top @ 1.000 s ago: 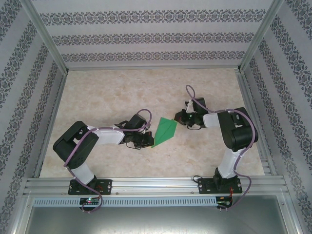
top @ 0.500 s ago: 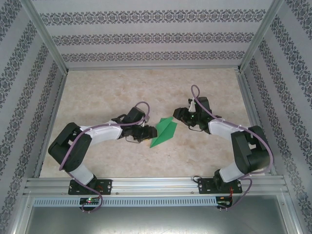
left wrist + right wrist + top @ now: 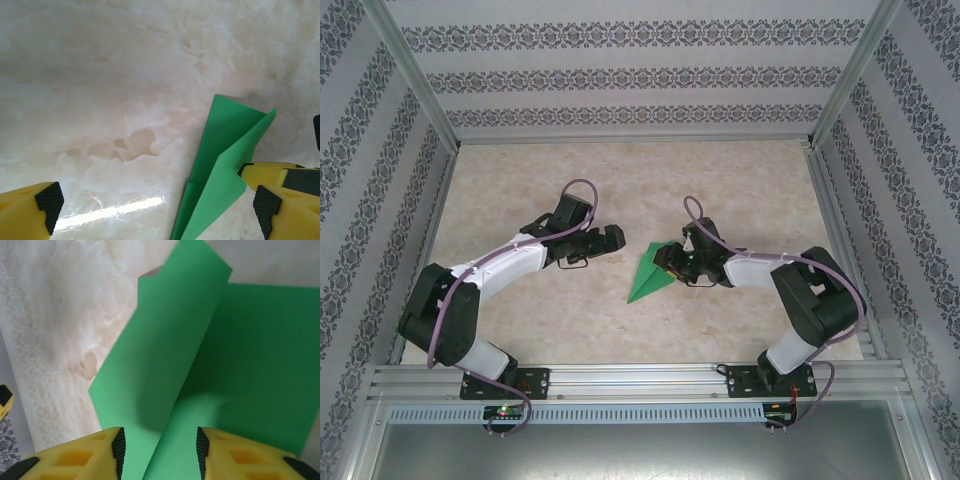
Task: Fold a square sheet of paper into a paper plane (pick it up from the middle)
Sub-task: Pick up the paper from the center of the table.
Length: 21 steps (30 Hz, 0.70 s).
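The folded bright green paper sheet (image 3: 648, 275) lies just right of the middle of the top view as a narrow pointed shape, its tip aimed at the lower left. In the right wrist view the paper (image 3: 240, 365) has one flap raised along a crease. The right gripper (image 3: 672, 262) sits at the sheet's upper right end. Seen from its wrist, that gripper (image 3: 160, 445) has its yellow fingers (image 3: 75, 455) partly apart, with the crease between the black pads. The left gripper (image 3: 612, 240) is to the left, apart from the paper. Its fingers (image 3: 47, 205) are spread wide over the pale marbled worktop (image 3: 520, 180).
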Tool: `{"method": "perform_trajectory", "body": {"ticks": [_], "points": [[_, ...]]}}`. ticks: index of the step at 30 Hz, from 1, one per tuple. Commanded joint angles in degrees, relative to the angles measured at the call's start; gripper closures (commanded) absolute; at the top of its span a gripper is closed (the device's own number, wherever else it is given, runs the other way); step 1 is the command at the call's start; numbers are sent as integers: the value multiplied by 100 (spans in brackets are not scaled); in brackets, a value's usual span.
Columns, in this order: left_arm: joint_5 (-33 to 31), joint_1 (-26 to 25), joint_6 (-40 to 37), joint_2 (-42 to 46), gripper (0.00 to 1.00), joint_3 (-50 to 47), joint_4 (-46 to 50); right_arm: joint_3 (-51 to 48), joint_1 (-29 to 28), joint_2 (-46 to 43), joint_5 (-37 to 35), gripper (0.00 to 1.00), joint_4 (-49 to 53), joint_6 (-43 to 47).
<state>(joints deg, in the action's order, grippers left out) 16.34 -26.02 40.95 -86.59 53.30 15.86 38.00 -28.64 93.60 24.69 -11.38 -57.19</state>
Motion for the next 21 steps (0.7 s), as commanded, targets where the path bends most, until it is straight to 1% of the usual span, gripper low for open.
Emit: {"method": "perform_trajectory", "body": {"ticks": [1,5,9,12,14,16,19,21], "points": [[54,140,20,212,0,-169,93,236,-138,147,140,60,-373,-88],[517,342,234,240,0,-386,-197,364,-220,334,246,67,-505,-46],[1101,591,293,256,0,-493,-281,419,-236,596,452,82,-799,-123],[1555,769,136,324,0,-458,-139,412,-223,536,506,93,-1008,-106],[1828,846,98,399,0,-479,-133,458,-172,378,569,95,-1080,-43],[2159,903,182,488,0,-562,-302,504,-71,158,730,96,-1234,-50],[2819,932,466,601,0,-710,-901,586,130,-159,1082,95,-1591,-234],[3245,928,820,664,0,-835,-1500,656,271,-277,1337,96,-1886,-475]]}}
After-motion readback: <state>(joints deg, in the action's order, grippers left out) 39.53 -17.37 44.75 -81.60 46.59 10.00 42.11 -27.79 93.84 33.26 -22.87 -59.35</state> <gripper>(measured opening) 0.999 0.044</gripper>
